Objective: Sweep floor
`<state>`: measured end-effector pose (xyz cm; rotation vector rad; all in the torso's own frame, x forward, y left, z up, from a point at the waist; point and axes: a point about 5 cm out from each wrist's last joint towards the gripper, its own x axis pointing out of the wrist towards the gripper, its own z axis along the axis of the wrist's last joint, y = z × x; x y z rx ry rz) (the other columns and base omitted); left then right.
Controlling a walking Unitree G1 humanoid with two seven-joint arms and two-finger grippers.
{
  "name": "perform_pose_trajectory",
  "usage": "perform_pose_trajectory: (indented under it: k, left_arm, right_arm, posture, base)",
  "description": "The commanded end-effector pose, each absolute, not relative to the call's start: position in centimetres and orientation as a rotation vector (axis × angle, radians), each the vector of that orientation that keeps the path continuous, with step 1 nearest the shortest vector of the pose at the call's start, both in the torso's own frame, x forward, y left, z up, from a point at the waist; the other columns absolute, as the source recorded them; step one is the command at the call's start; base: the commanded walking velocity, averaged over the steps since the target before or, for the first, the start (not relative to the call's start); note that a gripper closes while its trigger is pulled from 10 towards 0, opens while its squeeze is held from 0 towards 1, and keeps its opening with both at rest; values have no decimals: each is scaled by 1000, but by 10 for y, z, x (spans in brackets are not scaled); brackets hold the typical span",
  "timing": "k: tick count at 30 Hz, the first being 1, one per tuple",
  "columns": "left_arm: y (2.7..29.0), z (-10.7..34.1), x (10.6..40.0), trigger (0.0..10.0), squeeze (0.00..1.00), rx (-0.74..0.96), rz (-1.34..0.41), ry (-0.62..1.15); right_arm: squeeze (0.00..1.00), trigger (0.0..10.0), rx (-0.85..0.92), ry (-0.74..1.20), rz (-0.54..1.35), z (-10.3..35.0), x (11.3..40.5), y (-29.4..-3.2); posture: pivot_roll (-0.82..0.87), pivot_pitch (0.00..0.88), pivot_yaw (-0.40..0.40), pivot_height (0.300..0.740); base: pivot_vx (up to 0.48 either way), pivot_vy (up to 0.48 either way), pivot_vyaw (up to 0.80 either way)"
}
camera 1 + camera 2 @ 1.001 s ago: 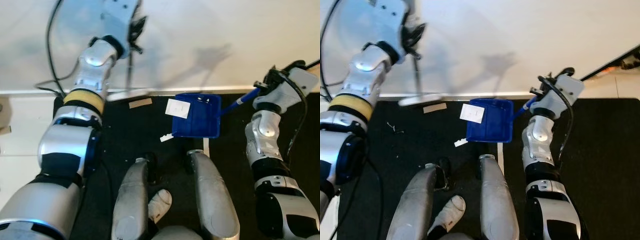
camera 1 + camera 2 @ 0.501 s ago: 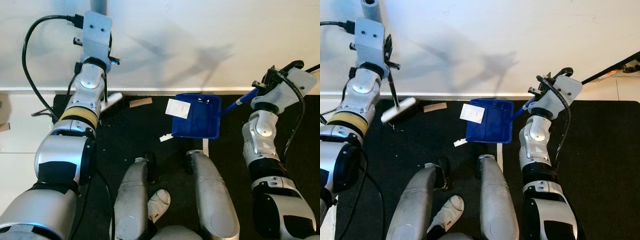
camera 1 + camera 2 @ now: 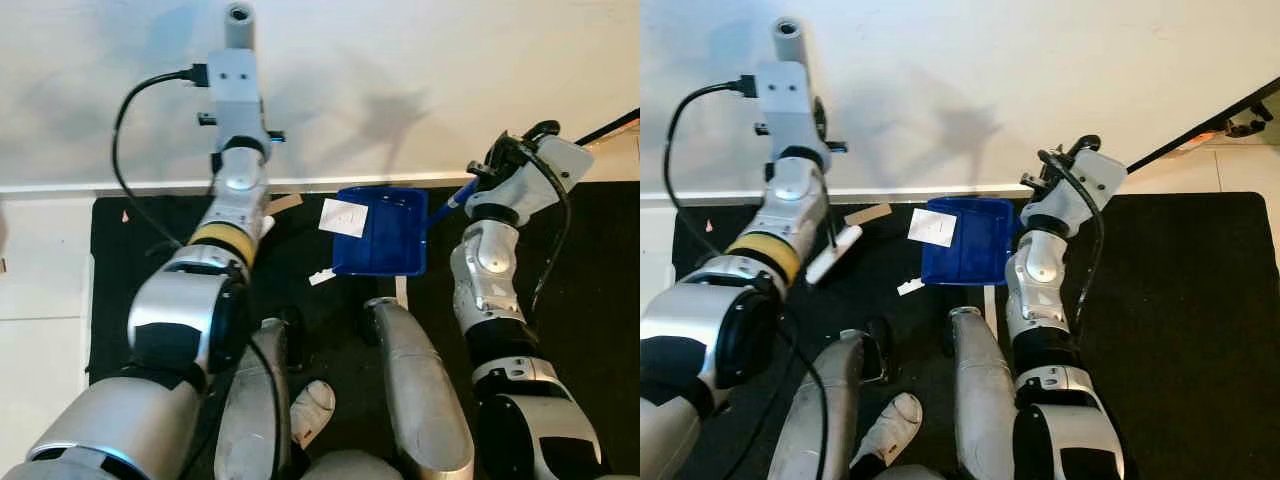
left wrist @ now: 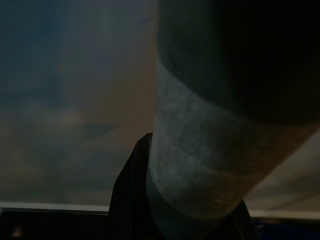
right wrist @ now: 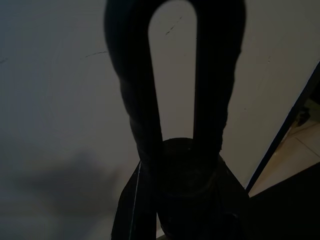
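My left gripper (image 3: 812, 118) is shut on the grey broom handle (image 4: 210, 165), whose top end (image 3: 238, 12) stands up before the white wall. The white broom head (image 3: 835, 256) rests on the black mat (image 3: 1200, 300), just beside a tan scrap (image 3: 868, 214). My right gripper (image 3: 487, 170) is shut on the blue handle (image 3: 458, 196) of the blue dustpan (image 3: 385, 235), which lies flat on the mat by the baseboard. A white paper (image 3: 343, 216) lies across the pan's left edge. A small white scrap (image 3: 321, 277) lies on the mat in front of the pan.
The white wall and baseboard (image 3: 940, 190) run along the mat's far edge. My two silver legs (image 3: 415, 390) and a white foot (image 3: 310, 405) fill the near middle. Pale floor (image 3: 40, 290) lies left of the mat, and a black cable (image 3: 130, 150) loops off the left arm.
The left arm has swung the broom to the right, so its head now lies close to the tan scrap. The dustpan stays put in the right gripper; the view has shifted a little.
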<state>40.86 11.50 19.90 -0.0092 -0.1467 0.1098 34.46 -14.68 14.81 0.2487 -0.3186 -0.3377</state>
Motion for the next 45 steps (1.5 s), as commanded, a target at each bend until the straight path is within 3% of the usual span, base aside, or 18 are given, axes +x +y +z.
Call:
perform_pose_trajectory:
  k: [1, 10, 19, 24, 26, 30, 36, 42, 45]
  left_arm:
    - [88, 204, 407, 10000, 0, -138, 65, -158]
    - [53, 255, 407, 10000, 0, -396, 2, -278]
    - [59, 267, 410, 10000, 0, -381, -48, -324]
    - [72, 276, 411, 10000, 0, -215, -230, -399]
    - [93, 277, 409, 10000, 0, -54, -288, -470]
    - [141, 264, 408, 10000, 0, 146, -234, -451]
    - [178, 244, 403, 10000, 0, 367, -218, -386]
    - [184, 233, 400, 10000, 0, 415, -196, -365]
    - [169, 218, 397, 10000, 0, 425, -251, -372]
  right_arm:
    - [0, 10000, 439, -171, -261, 124, 340, -115]
    - [0, 10000, 627, -132, -184, 132, 350, -104]
    - [0, 10000, 664, -100, -109, 136, 360, -100]
    - [0, 10000, 651, -94, -104, 133, 360, -108]
    - [0, 10000, 633, -86, -115, 127, 358, -116]
    - [0, 10000, 576, -84, -153, 117, 352, -131]
    - [0, 10000, 519, -93, -259, 112, 346, -148]
    - [0, 10000, 505, -97, -263, 111, 344, -150]
    - [0, 10000, 482, -114, -249, 113, 343, -148]
  posture:
    - [-124, 534, -35, 740]
    - [-89, 507, -24, 740]
    - [-56, 471, -11, 740]
    - [-44, 469, -7, 740]
    - [-41, 469, -6, 740]
    - [-44, 481, 0, 740]
    - [-52, 488, 4, 740]
    - [-59, 494, 3, 740]
    - [-91, 511, -4, 740]
  base:
    - [0, 0, 0]
    - [0, 0, 0]
    - [0, 0, 0]
    - [0, 0, 0]
    - [0, 0, 0]
    - [0, 0, 0]
    - [0, 0, 0]
    - [0, 0, 0]
    - [0, 0, 0]
